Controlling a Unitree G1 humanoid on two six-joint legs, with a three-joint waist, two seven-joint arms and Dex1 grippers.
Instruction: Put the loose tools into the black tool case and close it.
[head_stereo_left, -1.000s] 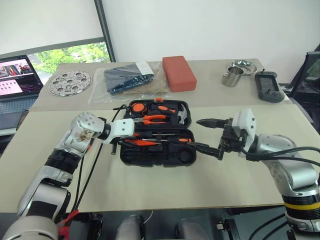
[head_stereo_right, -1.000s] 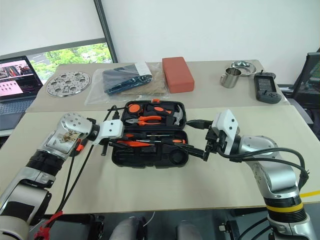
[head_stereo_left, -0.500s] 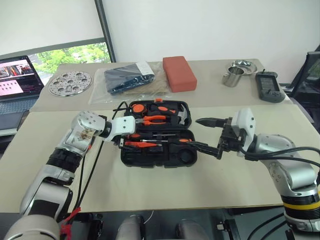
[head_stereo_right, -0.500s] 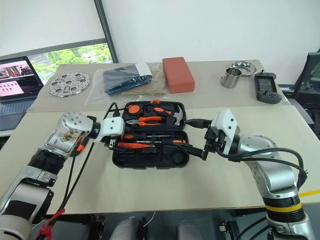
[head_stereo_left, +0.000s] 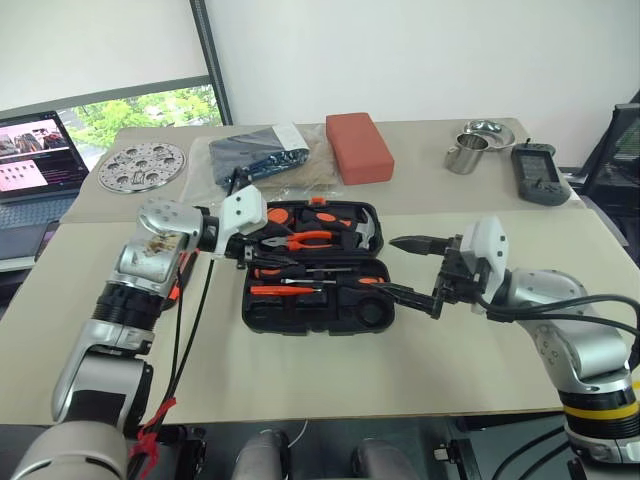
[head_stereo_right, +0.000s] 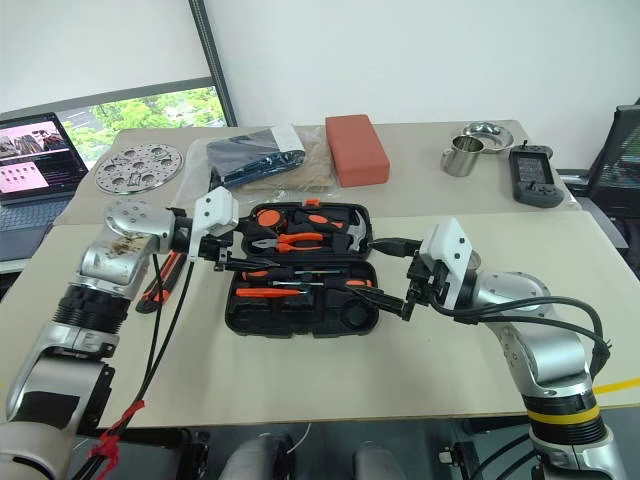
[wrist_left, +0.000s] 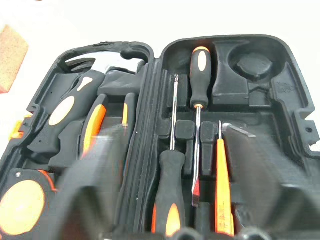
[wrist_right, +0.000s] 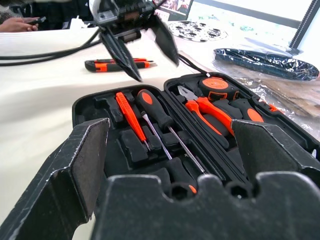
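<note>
My left gripper (head_stereo_right: 232, 262) hangs just above the left end of the open black tool case (head_stereo_right: 300, 318), its fingers parted and holding nothing. My right gripper (head_stereo_left: 412, 270) sits level at the case's right end, spread wide and empty, its lower finger close to the rim. The case lies open on the surface (head_stereo_left: 330, 370), lid half away from me with pliers (head_stereo_left: 305, 238), a hammer (head_stereo_left: 362, 232) and a tape measure (head_stereo_left: 275, 214) seated; the near half holds two screwdrivers (wrist_left: 197, 85) and a slim orange tool (wrist_left: 223, 195) in their slots, with a round recess at its right end apparently vacant. A utility knife (wrist_right: 120, 64) lies loose on the surface beyond the case's left end, near my left arm. I judge that knife is what I must fetch next. The risk is my left arm's trailing cables dragging across it or nudging the case as I swing over. If a screwdriver sits proud of its slot, the lid will likely bind when I fold it shut. My right finger, so near the rim, could shove the case askew.
</note>
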